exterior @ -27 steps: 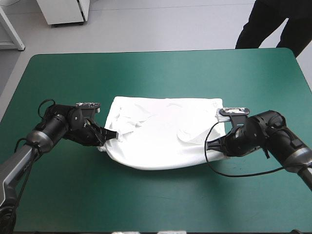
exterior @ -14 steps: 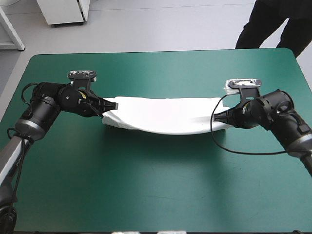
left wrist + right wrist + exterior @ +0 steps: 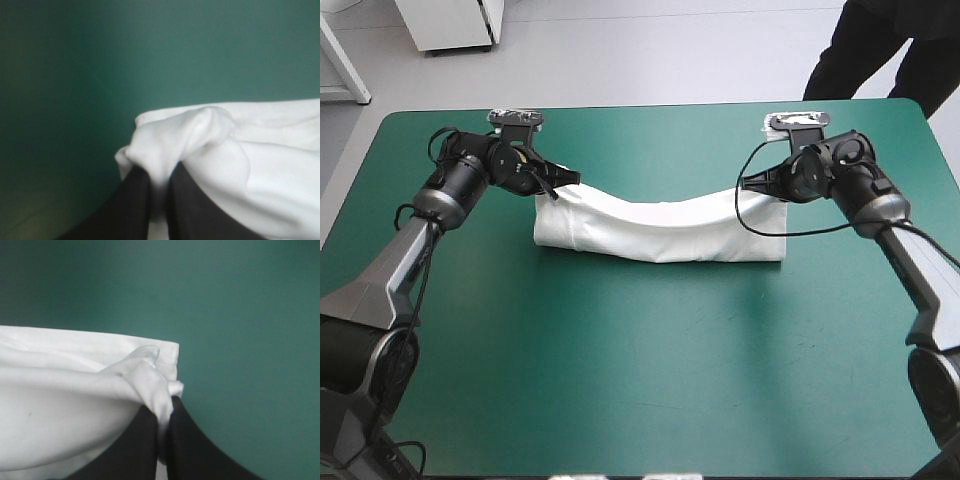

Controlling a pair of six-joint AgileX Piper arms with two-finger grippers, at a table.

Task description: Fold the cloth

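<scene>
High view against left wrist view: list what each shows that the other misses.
Only the high view shows the whole T-shirt strung as a sagging band between both arms, with the right gripper pinching its other end. Only the left wrist view shows, close up, the bunched fold nipped in the left gripper. Both show the white cloth, the teal-green cover and that left grip.

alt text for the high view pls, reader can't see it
Two robot arms hold a white T-shirt stretched across a teal-green table, the left gripper shut on its left end and the right gripper on its right end. It dips in the middle between them.
</scene>
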